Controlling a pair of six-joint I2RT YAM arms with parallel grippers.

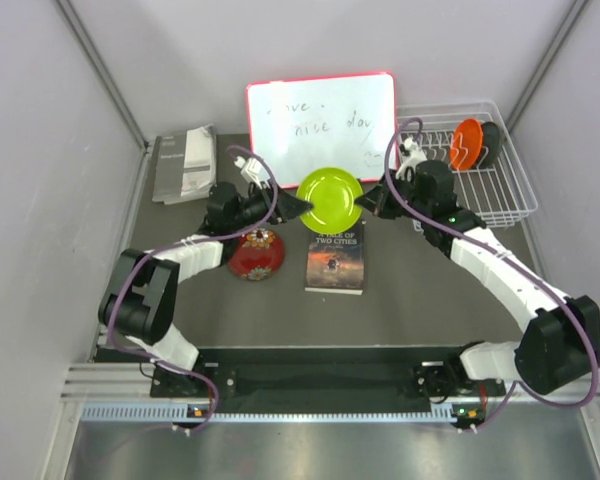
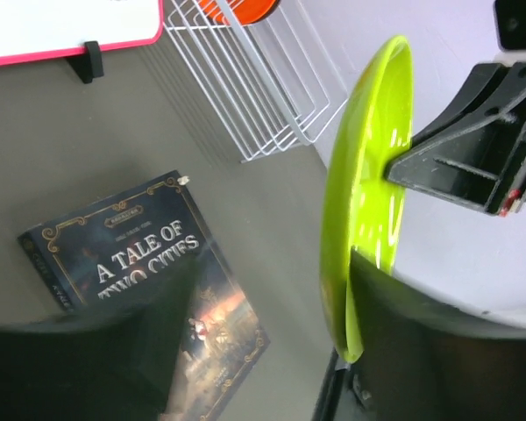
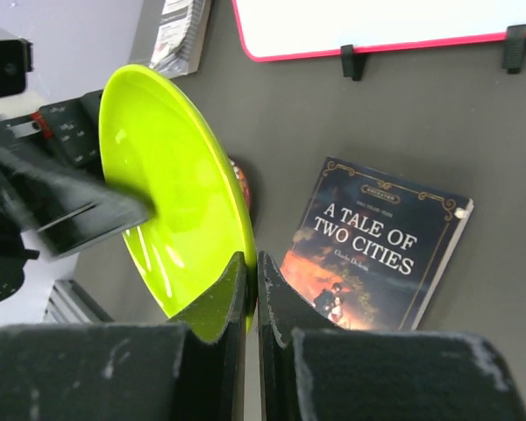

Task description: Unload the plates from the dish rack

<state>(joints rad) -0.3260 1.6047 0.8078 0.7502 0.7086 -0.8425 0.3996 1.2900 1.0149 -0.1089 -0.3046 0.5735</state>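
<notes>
We found the lime green plate [image 1: 330, 198] off the dish rack [image 1: 500, 195], held in the air over the far end of the book [image 1: 337, 257].
It lay roughly level above the book. The right gripper [image 3: 252, 276] pinched its rim, fingers pressed together on it. The left gripper [image 1: 300, 207] straddled the opposite rim with fingers spread, not clamped. We saw the dark red bowl on the table [image 1: 410, 300] just left of the book, and the orange plate [image 1: 465, 142] upright in the rack, well off to the book's far right.
</notes>
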